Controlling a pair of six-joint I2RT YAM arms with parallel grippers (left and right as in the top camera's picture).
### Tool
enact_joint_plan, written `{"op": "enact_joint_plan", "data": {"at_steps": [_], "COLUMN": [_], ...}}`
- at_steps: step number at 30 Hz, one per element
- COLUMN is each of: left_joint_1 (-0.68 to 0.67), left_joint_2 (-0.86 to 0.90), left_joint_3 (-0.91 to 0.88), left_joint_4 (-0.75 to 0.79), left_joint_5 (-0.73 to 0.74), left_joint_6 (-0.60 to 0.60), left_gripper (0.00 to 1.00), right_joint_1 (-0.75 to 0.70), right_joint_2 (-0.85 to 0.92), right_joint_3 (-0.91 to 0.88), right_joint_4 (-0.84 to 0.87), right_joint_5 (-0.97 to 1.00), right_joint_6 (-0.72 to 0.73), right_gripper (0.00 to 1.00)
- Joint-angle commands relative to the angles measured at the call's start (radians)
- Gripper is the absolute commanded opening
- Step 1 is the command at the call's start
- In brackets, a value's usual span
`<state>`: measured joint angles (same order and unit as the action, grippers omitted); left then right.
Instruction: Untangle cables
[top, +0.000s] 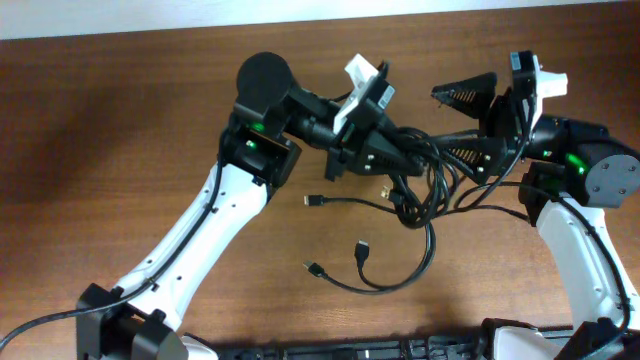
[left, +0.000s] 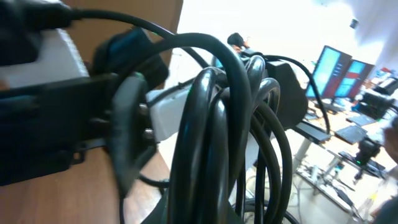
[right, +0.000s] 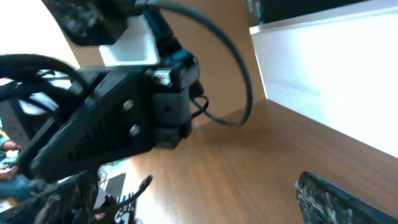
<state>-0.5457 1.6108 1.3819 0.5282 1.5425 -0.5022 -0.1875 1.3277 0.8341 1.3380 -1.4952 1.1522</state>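
Observation:
The cables (top: 425, 195) are a bunch of thin black cords held above the brown table, with loose loops hanging down in the air. Plug ends hang at the left (top: 313, 201), middle (top: 362, 247) and lower left (top: 313, 268). My left gripper (top: 418, 155) is shut on the bunch; in the left wrist view the cords (left: 214, 124) fill the middle of the picture and hide the jaws. My right gripper (top: 462, 122) is open just right of the bunch, its lower finger close to the cords. In the right wrist view its fingers (right: 199, 205) spread wide over bare table, and the left gripper's body (right: 124, 118) is close ahead.
The brown wooden table (top: 120, 130) ends at a white wall along the back edge (top: 300, 12). The two arms' wrists meet at the upper middle. A dark bar lies along the front edge (top: 350, 350).

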Motion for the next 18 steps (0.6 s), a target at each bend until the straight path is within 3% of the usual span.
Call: {"op": "enact_joint_plan", "data": {"at_steps": [1,18], "left_joint_1": [0.051,0.088], "left_joint_2": [-0.009,-0.005], "left_joint_3": [0.01,0.01], "left_joint_4": [0.006,-0.004], "left_joint_5": [-0.048,-0.15], "left_joint_6": [-0.009,0.002], "left_gripper": [0.0,0.0], "right_joint_1": [-0.003,0.064], "right_joint_2": [0.003,0.003], "right_joint_3": [0.007,0.008], "right_joint_4": [0.0,0.027], "right_joint_5": [-0.056,-0.019], "right_joint_6": [0.04,0.042], "right_gripper": [0.99,0.99]}}
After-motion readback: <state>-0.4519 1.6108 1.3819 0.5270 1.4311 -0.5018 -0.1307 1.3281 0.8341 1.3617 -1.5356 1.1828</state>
